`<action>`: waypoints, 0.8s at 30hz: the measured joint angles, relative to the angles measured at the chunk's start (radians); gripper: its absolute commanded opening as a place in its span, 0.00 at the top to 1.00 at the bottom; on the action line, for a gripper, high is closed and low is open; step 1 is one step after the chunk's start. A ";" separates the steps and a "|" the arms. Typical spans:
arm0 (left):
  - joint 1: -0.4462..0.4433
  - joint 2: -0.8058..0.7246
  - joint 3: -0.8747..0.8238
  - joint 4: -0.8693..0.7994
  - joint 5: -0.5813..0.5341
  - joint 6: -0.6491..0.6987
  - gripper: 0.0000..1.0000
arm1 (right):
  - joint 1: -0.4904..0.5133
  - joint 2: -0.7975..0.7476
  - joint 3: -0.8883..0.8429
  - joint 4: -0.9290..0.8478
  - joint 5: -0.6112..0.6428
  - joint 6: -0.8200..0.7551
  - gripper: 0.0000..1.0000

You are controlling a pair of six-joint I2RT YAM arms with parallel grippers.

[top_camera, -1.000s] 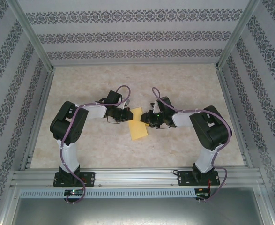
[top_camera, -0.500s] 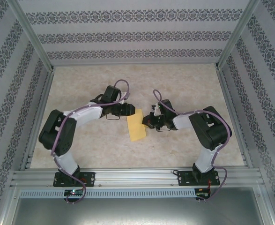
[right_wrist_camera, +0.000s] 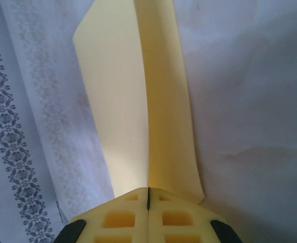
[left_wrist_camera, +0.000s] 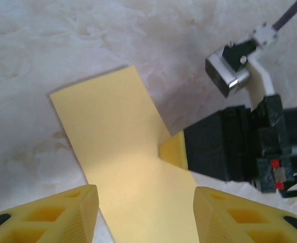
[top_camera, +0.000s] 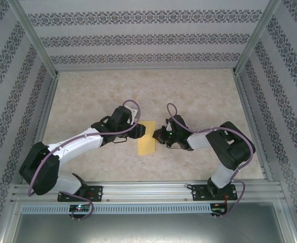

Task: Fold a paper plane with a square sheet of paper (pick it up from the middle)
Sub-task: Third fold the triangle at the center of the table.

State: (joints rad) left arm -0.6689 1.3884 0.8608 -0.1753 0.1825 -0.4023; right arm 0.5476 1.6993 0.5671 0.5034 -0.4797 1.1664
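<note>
One yellow-orange sheet of paper [top_camera: 146, 139], folded into a narrow strip, is being held near the middle of the pale table [top_camera: 204, 96], between the two grippers. Its right edge is being pinched by the right gripper [right_wrist_camera: 148, 200], whose yellow fingers [right_wrist_camera: 178, 217] are being pressed fully together on it. The left gripper [left_wrist_camera: 145, 212] is being held about half open over the strip's other side, with nothing being gripped between its fingers.

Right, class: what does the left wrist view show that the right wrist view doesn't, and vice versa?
Left wrist: the left fingers spread apart over the square sheet of paper, plus the right arm's black wrist. Right wrist: two folded layers extending from the grip, patterned wall beside. Both: the sheet pinched by the shut right fingers.
</note>
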 measured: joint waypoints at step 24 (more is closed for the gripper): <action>-0.472 0.068 0.016 -0.138 -0.483 0.168 0.32 | -0.003 -0.008 0.000 0.002 0.026 0.035 1.00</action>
State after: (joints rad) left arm -1.1408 1.4567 0.8768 -0.3134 -0.3004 -0.2344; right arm 0.5449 1.6913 0.5671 0.5053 -0.4534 1.2015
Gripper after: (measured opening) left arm 0.678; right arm 0.041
